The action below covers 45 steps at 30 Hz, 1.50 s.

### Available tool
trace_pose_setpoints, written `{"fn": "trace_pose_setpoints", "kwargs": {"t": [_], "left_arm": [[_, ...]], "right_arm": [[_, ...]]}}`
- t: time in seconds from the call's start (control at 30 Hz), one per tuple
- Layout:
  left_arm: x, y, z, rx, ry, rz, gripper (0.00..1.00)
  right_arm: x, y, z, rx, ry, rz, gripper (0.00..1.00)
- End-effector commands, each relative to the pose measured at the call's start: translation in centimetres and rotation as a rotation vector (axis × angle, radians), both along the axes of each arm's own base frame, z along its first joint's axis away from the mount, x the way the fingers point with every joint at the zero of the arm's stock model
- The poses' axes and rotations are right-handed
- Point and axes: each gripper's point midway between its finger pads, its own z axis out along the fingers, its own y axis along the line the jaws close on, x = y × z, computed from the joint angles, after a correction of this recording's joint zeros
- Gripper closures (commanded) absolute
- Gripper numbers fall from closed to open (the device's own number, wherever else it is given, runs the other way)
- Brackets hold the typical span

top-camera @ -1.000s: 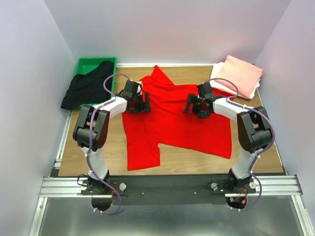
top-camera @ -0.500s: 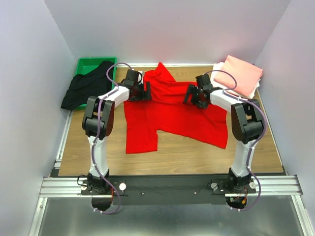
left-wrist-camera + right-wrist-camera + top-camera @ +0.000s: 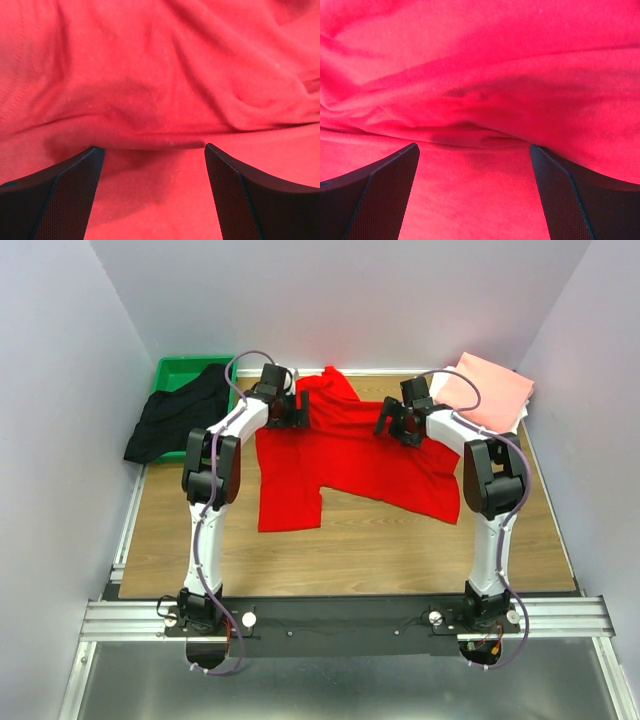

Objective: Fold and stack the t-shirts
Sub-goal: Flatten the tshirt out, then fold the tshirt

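Four t-shirts [image 3: 350, 455], one green bin [image 3: 178, 370], two tools [image 3: 291, 412] [image 3: 394, 426]

Outstretched, left arm [image 3: 207, 465] and right arm [image 3: 489, 480] hold jaws wide apart.

The view is filled by the red t-shirt [image 3: 480, 65]; a shadowed fold is seen across it; the right gripper [image 3: 474, 146] is spread wide, its textured fingers [image 3: 380, 200] well apart.

Overhead view looks down; both wrist views close on red shirt [image 3: 350, 455].
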Motion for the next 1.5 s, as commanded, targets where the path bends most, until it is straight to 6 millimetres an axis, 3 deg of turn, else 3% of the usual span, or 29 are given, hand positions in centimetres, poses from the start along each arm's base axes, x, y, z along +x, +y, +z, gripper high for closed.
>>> {"fn": "trace_pose_setpoints", "kwargs": {"t": [0.0, 0.07, 0.13, 0.17, 0.23, 0.27, 0.37, 0.47, 0.6, 0.7, 0.8, 0.83, 0.97, 1.33, 1.47], "left_arm": [[1.4, 0.1, 2.8, 0.014, -0.049, -0.036, 0.11], [1.9, 0.0, 6.1, 0.015, -0.12, -0.048, 0.11], [1.8, 0.7, 8.1, 0.038, -0.157, -0.024, 0.11], [1.4, 1.2, 10.8, 0.043, -0.202, -0.011, 0.11], [-0.5, 2.6, 10.6, 0.084, -0.187, 0.039, 0.11], [-2.6, 3.9, 11.0, 0.104, -0.177, 0.084, 0.11], [-6.6, 5.8, 10.0, 0.128, -0.128, 0.165, 0.12], [-14.1, 7.8, 6.2, 0.139, 0.002, 0.224, 0.16], [-20.9, 8.3, 3.2, 0.109, 0.132, 0.257, 0.32], [-24.5, 8.7, 2.4, 0.097, 0.18, 0.293, 0.38], [-26.3, 9.1, 2.2, 0.083, 0.198, 0.316, 0.39], [-27.4, 9.2, 1.3, 0.083, 0.232, 0.318, 0.41], [-28.9, 8.9, -0.2, 0.063, 0.279, 0.307, 0.44], [-28.8, 8.6, -1.6, 0.084, 0.312, 0.29, 0.58], [-29.3, 8.6, -2.2, 0.099, 0.342, 0.288, 0.59]], "right_arm": [[-1.2, -0.4, -2.8, -0.026, 0.095, 0.052, 0.02], [-0.6, 0.1, -1.8, -0.009, 0.072, 0.071, 0.02], [-0.3, 0.3, -0.9, 0.002, 0.055, 0.079, 0.02], [-0.1, 0.4, 0.1, 0.011, 0.037, 0.081, 0.02], [-0.1, 0.6, 1.0, 0.02, 0.021, 0.087, 0.02], [-0.2, 0.7, 1.9, 0.025, 0.005, 0.089, 0.02], [-0.5, 0.6, 3.0, 0.031, -0.011, 0.089, 0.02], [-1.3, 0.4, 4.1, 0.036, -0.022, 0.086, 0.02], [-3.2, -0.5, 4.5, 0.023, -0.013, 0.063, 0.02], [-4.2, -0.9, 5.2, 0.016, -0.021, 0.062, 0.02], [-5.6, -1.5, 4.9, 0.001, -0.007, 0.055, 0.02], [-6.3, -1.7, 4.4, -0.002, 0.008, 0.052, 0.02], [-7.5, -2.0, 4.0, -0.003, 0.026, 0.037, 0.02], [-9.1, -2.5, 3.4, -0.007, 0.05, 0.03, 0.02], [-9.4, -2.8, 3.3, -0.015, 0.051, 0.023, 0.02]]}}
